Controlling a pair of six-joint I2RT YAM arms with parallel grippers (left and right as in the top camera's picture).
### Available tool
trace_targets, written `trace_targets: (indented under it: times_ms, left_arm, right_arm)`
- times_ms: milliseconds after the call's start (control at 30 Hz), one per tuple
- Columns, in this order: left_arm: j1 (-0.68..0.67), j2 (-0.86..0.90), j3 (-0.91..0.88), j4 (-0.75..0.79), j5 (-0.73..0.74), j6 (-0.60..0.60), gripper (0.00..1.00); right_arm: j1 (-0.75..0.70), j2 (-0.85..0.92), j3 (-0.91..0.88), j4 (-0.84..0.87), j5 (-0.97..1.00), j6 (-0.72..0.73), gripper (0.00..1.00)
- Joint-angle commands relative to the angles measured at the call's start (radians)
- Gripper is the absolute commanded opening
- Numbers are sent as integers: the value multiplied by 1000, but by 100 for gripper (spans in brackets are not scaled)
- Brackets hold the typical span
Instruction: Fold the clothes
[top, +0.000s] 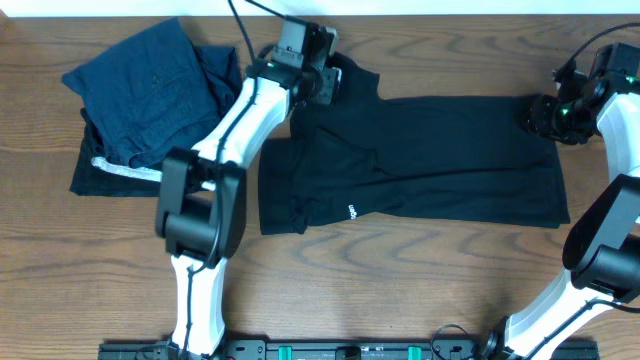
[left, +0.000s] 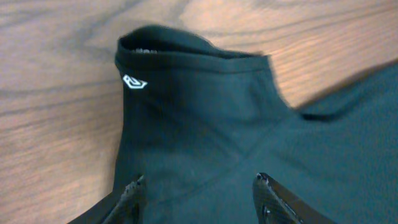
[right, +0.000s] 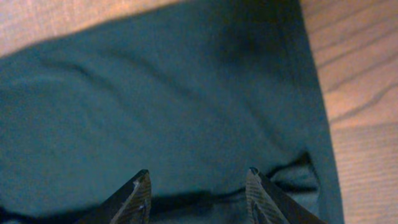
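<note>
Nearest me, bare tabletop (top: 400, 280) runs up to the front edge of the black top (top: 440, 150). The top lies spread flat across the middle and right of the wood, and a small white logo print (top: 352, 211) shows near that front edge. Its left part looks doubled over on itself, with soft ridges running through it.

I'd judge it light and limp, with no stiffness at all. It will sag from wherever it is pinched and trail the rest behind it. It isn't fragile, and it looks more likely to bunch than to slide on the wood. A hold at only one point would probably drag it askew, so two matched holds along one edge look best.

Further back, the right end effector (right: 198, 173) hangs over the top's far right corner. Its jaws stand apart and hold nothing, with fabric below them. That corner, close to the side edge, looks a fair place to pinch.

The left end effector (left: 200, 180) is at the far left, just short of the high collar (left: 186, 53). It is likewise parted and empty above the cloth. The collar is doubled fabric with a white emblem (left: 134, 83), so I think it gives the firmest bite.

Away to the far left sit the navy garments (top: 150, 90) on a striped black piece (top: 105, 175), apart from the top.
</note>
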Motion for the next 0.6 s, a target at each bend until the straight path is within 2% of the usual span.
trace_targets:
  times_ms: [0, 400, 567]
  left_arm:
    - [-3, 45, 6, 53, -22, 86, 57]
    - [4, 161, 6, 304, -31, 109, 59]
    - [7, 186, 6, 379, -97, 109, 59]
  right_arm:
    - [5, -11, -26, 25, 5, -10, 48]
    - [5, -11, -135, 138, 8, -13, 48]
    - [5, -11, -169, 182, 8, -31, 48]
